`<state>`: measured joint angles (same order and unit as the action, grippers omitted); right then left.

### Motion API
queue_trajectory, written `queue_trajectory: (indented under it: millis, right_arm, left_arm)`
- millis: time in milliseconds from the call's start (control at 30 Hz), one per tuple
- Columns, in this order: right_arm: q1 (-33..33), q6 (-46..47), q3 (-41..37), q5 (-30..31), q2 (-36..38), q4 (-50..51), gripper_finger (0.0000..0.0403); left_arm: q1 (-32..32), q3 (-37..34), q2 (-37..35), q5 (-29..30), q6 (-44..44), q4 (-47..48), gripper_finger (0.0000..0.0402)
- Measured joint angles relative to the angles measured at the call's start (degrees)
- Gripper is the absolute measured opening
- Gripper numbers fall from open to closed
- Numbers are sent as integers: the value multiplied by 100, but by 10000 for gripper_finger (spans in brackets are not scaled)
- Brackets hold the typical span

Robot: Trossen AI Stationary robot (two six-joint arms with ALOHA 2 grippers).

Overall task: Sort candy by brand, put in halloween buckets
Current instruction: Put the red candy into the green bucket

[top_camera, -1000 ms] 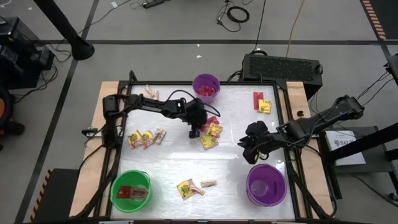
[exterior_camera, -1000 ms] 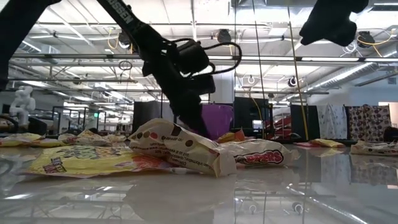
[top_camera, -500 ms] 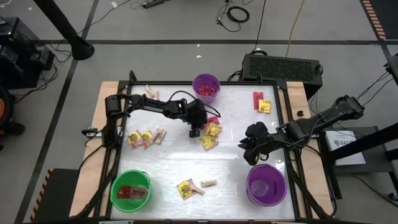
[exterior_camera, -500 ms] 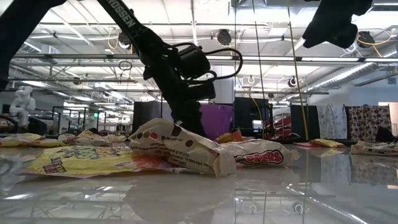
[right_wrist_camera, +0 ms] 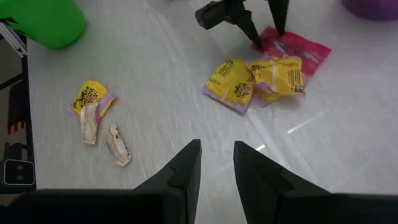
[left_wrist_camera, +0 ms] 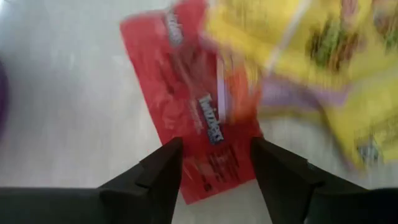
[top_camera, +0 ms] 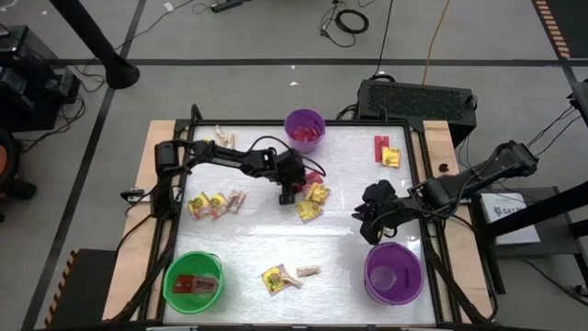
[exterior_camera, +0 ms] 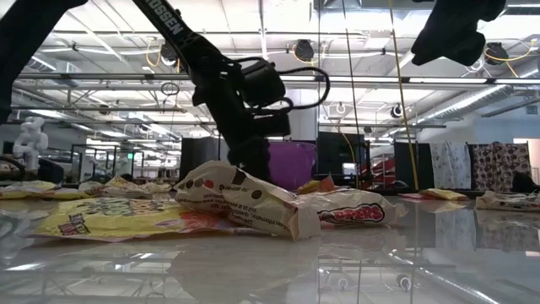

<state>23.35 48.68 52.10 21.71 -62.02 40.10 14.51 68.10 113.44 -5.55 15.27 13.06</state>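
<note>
A flat red packet (left_wrist_camera: 199, 112) (top_camera: 315, 176) lies on the table in the middle pile, partly under yellow packets (top_camera: 310, 200) (right_wrist_camera: 255, 78). My left gripper (left_wrist_camera: 216, 149) (top_camera: 290, 191) (right_wrist_camera: 264, 28) is open and low, with one finger on each side of that packet's end. My right gripper (right_wrist_camera: 217, 149) (top_camera: 367, 221) is mostly closed and empty, hanging above the table beside the near purple bucket (top_camera: 372, 276). A green bucket (top_camera: 170, 276) holds red packets. A second purple bucket (top_camera: 292, 124) stands at the far edge with red candy inside. My left gripper comes from above, pointing down, its open fingers (left_wrist_camera: 158, 171) standing either side of the red packet's end (left_wrist_camera: 214, 180). Whether they touch it I cannot tell. The packet lies flat on the table.
More candy lies in groups: yellow and tan pieces at the left (top_camera: 216, 204), a yellow packet and tan pieces near the front (top_camera: 283, 276), a red and a yellow packet at the far right (top_camera: 386, 152), and tan pieces at the far left (top_camera: 220, 136). Bare white table lies between the groups.
My left gripper has opened wider and come down a little, onto the red packet's end. The candy and my right gripper have stayed where they were.
</note>
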Motion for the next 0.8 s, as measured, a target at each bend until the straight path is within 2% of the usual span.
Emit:
queue_trajectory:
  millis: [233,333,433,667,800]
  right_arm:
    - [-5,45,1,-116,-2,1,89]
    - [-9,148,0,-111,-2,2,89]
    - [-9,254,1,-109,-2,-2,89]
    - [-9,413,2,-106,-2,0,89]
    - [-9,421,0,-105,-2,-2,89]
  left_arm:
    - [69,-155,45,-285,134,-67,205]
    - [69,-153,49,-283,157,72,194]
    - [62,-153,54,-232,161,237,156]
    - [74,-137,-101,-186,159,583,18]
    - [80,-94,-444,-85,161,1007,11]
